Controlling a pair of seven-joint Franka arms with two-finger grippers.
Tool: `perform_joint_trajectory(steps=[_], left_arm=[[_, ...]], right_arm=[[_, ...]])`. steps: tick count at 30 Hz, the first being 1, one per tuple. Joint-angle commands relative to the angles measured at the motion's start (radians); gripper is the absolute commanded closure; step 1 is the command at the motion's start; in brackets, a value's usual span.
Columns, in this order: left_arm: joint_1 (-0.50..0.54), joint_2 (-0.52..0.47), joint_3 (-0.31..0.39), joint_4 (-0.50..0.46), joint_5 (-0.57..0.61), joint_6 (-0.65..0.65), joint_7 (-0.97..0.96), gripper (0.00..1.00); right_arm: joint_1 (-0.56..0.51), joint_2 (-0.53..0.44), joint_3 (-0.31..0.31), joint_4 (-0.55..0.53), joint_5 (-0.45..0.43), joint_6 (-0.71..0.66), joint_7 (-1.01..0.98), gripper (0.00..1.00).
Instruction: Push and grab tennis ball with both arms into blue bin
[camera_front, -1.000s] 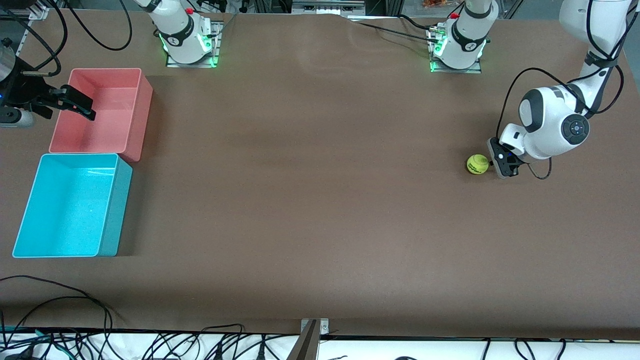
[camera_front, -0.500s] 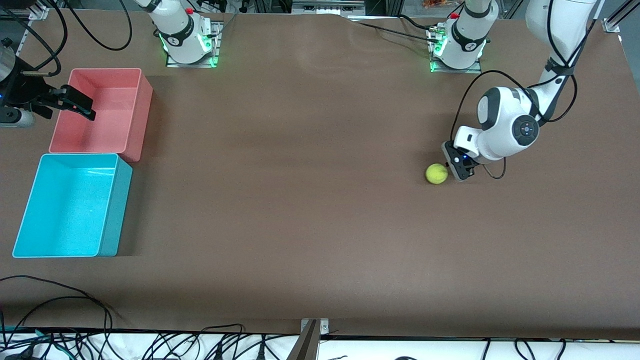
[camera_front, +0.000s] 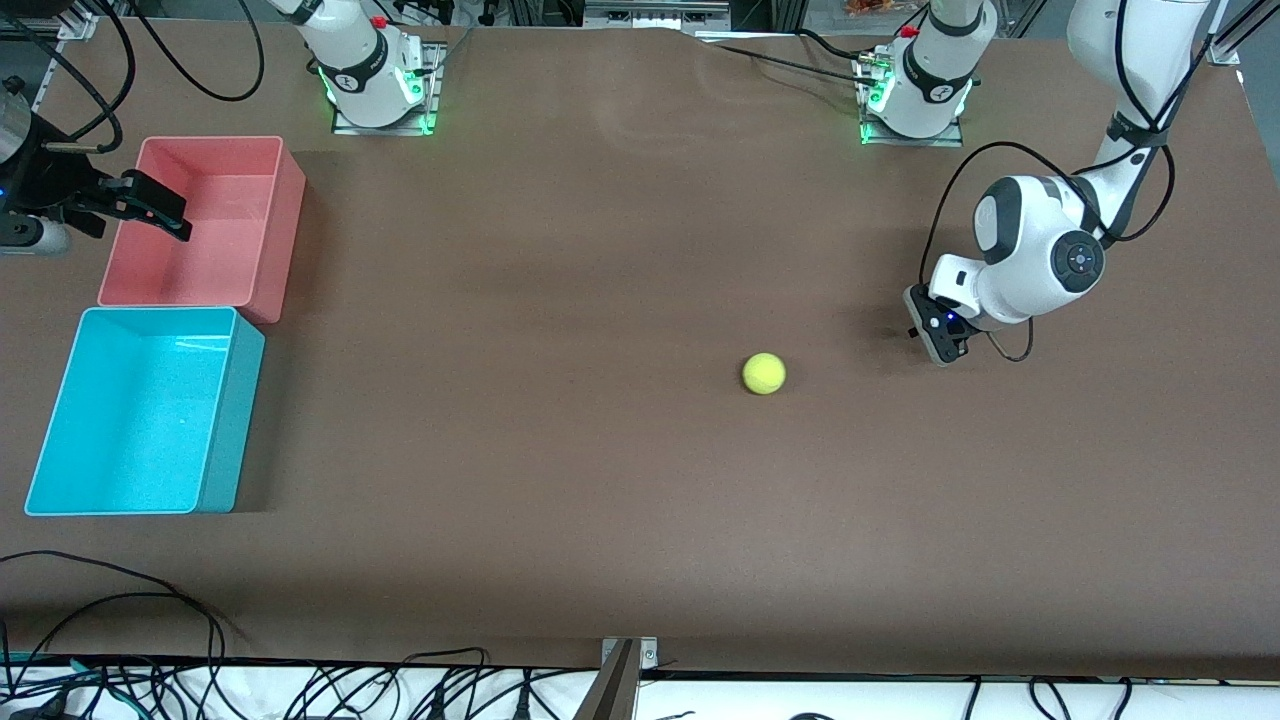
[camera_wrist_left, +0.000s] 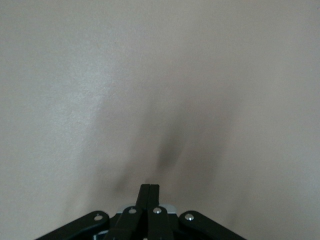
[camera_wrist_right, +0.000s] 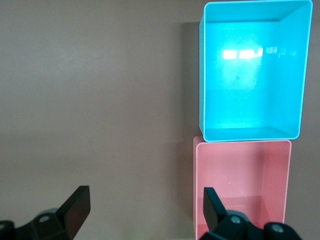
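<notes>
The tennis ball (camera_front: 763, 373) lies alone on the brown table, past the middle toward the left arm's end. My left gripper (camera_front: 935, 335) is shut and empty, low over the table, well apart from the ball toward the left arm's end. Its closed fingertips (camera_wrist_left: 149, 192) show over bare table in the left wrist view, where the ball is out of view. The blue bin (camera_front: 140, 410) stands empty at the right arm's end; it also shows in the right wrist view (camera_wrist_right: 252, 70). My right gripper (camera_front: 140, 212) waits open and empty (camera_wrist_right: 145, 195) over the pink bin's edge.
A pink bin (camera_front: 200, 220) stands against the blue bin, farther from the front camera; it also shows in the right wrist view (camera_wrist_right: 242, 185). Cables (camera_front: 150, 610) lie along the table's front edge. The arm bases (camera_front: 375, 85) stand at the back.
The left gripper pushed the ball, which has rolled away from it toward the right arm's end and slightly nearer the front camera. The left gripper then drew back a little. The right arm has not moved.
</notes>
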Motion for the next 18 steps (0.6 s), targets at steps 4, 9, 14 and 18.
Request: perform_joint_trajectory(steps=[4, 9, 14, 18], left_arm=[[0.001, -0.194, 0.048, -0.002, 0.082, -0.122, 0.038, 1.0], [-0.01, -0.33, 0.056, 0.002, 0.085, -0.17, 0.004, 1.0], [-0.033, -0.43, 0.057, 0.005, 0.092, -0.197, -0.041, 1.0], [-0.039, -0.488, 0.056, 0.011, 0.093, -0.228, -0.113, 1.0]], right_arm=[[0.019, 0.025, 0.003, 0.025, 0.024, -0.017, -0.004, 0.0], [0.033, 0.025, 0.001, 0.025, 0.053, -0.008, 0.001, 0.0], [0.033, 0.034, 0.001, 0.023, 0.114, 0.005, -0.011, 0.0], [0.055, 0.069, 0.001, 0.025, 0.125, 0.017, -0.014, 0.0]])
